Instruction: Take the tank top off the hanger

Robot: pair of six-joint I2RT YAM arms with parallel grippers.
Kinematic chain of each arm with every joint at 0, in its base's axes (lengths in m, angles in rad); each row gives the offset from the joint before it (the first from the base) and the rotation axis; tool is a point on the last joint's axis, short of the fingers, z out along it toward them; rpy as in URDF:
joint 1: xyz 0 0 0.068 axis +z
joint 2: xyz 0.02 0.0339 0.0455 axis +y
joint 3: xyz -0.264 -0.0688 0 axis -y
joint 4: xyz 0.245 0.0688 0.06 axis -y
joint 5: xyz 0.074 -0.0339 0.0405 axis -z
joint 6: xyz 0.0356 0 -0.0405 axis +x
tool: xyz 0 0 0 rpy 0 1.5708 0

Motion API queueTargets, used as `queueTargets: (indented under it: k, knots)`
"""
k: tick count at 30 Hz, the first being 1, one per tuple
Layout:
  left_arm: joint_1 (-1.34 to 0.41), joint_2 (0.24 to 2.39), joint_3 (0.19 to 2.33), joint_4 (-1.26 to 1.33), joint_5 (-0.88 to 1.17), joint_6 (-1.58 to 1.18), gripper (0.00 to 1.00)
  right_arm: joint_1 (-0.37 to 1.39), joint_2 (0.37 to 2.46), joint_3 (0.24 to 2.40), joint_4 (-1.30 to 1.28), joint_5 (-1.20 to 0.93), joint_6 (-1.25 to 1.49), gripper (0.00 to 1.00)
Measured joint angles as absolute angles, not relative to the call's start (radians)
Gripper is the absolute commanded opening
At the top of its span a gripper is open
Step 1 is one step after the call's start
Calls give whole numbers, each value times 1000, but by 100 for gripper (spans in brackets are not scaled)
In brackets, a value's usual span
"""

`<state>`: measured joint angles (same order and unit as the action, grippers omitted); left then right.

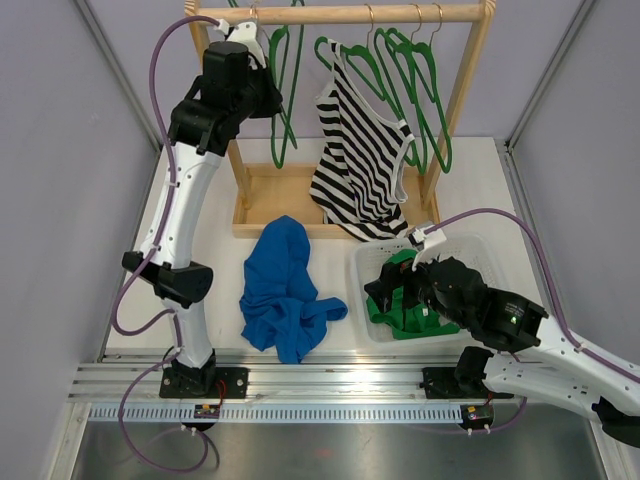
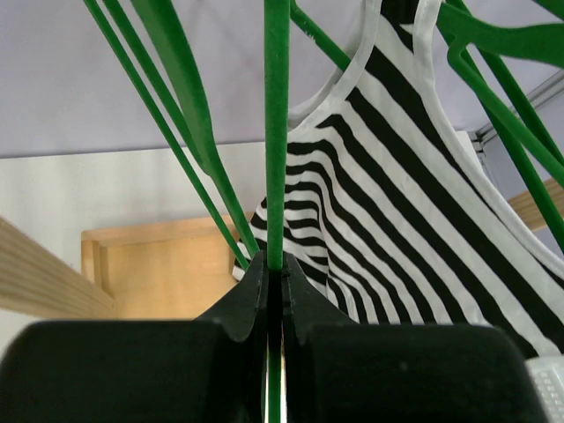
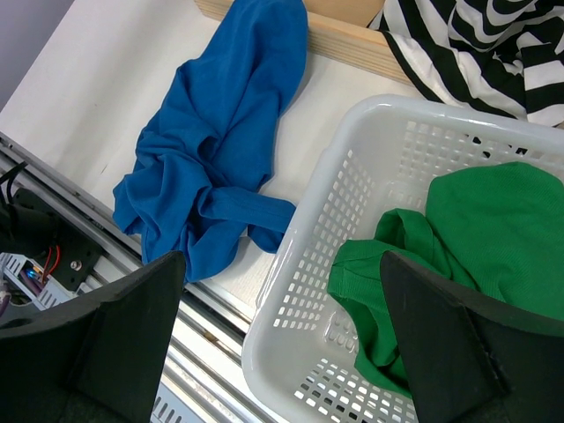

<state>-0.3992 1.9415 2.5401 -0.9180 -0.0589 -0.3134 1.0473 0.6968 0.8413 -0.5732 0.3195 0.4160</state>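
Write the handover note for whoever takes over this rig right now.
Left tool: shut on a thin green hanger bar up at the wooden rack, just left of the striped tank top. I cannot tell whether that bar belongs to the tank top's own hanger.
Right tool: open and holding nothing, above the white basket with a green garment in it.
A blue garment lies crumpled on the table.
Done: hanger gripped.
Left: the tank top hangs by one strap, so it needs pulling off.
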Motion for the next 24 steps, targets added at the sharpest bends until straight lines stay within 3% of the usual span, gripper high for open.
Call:
queueTargets:
  k: [6,14,18,20,22,24]
  knots:
    - [-393,1896,2535,-1006,-57,-310,16,1047,696,840,-572,308,416,100]
    - [-389,1903,2511,-1123,-44,-296,16,1047,685,839,-573,302,424,99]
    - [-388,1909,2508,-1147,-35,-293,33,1047,681,839,-573,302,424,100]
    - [-388,1902,2497,-1148,-32,-294,36,1047,679,839,-573,302,425,100]
    - [-388,1884,2463,-1142,-32,-292,50,1047,678,839,-573,302,425,100]
    - [-388,1860,2425,-1139,-31,-295,54,1047,679,839,-572,302,425,99]
